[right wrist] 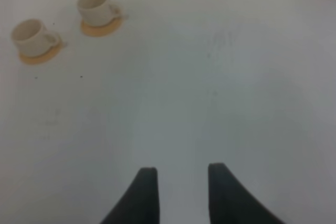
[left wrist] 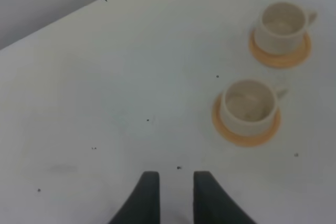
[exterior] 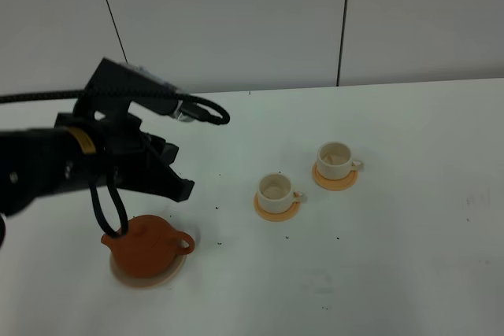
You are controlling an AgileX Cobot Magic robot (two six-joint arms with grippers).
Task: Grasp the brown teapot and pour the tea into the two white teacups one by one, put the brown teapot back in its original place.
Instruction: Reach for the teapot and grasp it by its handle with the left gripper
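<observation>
The brown teapot stands upright on its pale beige coaster at the front left of the table. My left gripper hangs just above and behind it, open and empty; the left wrist view shows its fingertips apart over bare table. The two white teacups sit on orange coasters at mid-table and also show in the left wrist view. No dark tea shows in them. My right gripper is open and empty, out of the exterior view.
The white table meets a grey wall at the back. A black cable loops off the left arm. The cups also show far off in the right wrist view.
</observation>
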